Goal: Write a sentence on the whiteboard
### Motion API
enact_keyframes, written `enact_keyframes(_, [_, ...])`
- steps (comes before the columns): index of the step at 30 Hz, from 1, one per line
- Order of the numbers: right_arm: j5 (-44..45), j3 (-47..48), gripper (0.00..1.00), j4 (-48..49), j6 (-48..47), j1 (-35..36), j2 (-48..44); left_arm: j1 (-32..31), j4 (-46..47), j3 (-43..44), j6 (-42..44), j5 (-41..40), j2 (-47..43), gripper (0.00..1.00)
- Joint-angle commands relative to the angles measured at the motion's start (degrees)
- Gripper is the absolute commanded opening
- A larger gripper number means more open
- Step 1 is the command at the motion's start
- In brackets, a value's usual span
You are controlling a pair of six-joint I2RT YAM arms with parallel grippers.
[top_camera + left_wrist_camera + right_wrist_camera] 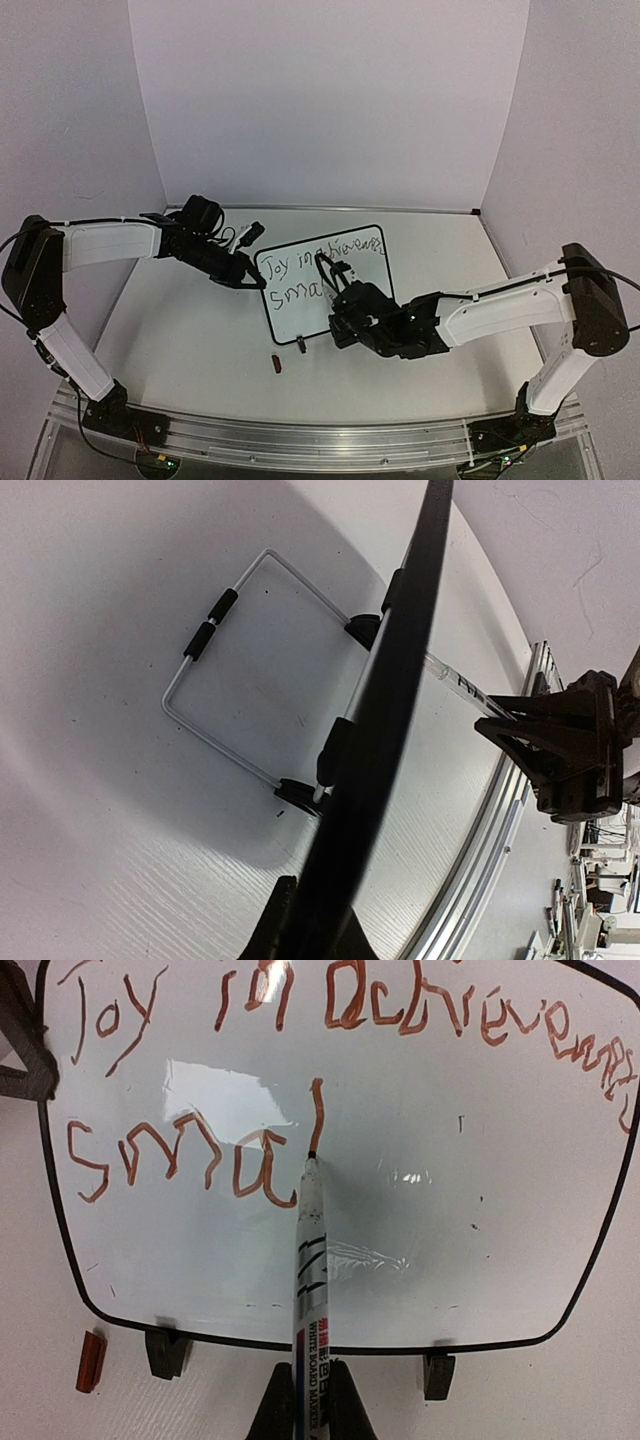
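White table (190, 340) with whiteboard (295, 318), red cap (278, 362)

whiteboard (392, 670) edge-on, wire stand (203, 638) behind

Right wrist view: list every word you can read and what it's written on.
"Joy in achievemen..." on the whiteboard, top line; the ending is cramped and unreadable.
"smal" on the whiteboard, second line, unfinished.
"WHITE BOARD MARKER" on the marker barrel; the smaller print beside it is blurred.

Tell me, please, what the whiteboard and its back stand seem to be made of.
The whiteboard: glossy coated surface, probably plastic or melamine, since glare shows on it; frame looks black plastic. The stand: silvery bent wire, likely metal, with black rubber-like sleeves.
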Motion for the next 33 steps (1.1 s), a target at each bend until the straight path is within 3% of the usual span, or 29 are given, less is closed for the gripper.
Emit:
enact_keyframes(1, [0.06,-1.50,0.00,-1.36,2.78,0.94,-1.69,0.15,-0.85,1.65,0.71,-4.63,-0.15,0.00])
enact_keyframes(10, [2.85,-2.50,0.00,-3.58,4.63,1.74,-3.12,0.13,-0.79,1.66,0.70,-4.61,-0.24,0.00])
enact_keyframes(20, [7.17,3.35,0.00,-4.12,-2.43,1.61,-3.49,0.06,-0.90,1.67,0.79,-4.77,-0.34,0.00])
enact_keyframes(33, [3.92,5.74,0.00,-1.70,-5.90,-1.88,-0.95,0.07,-0.90,1.69,0.79,-4.73,-0.20,0.00])
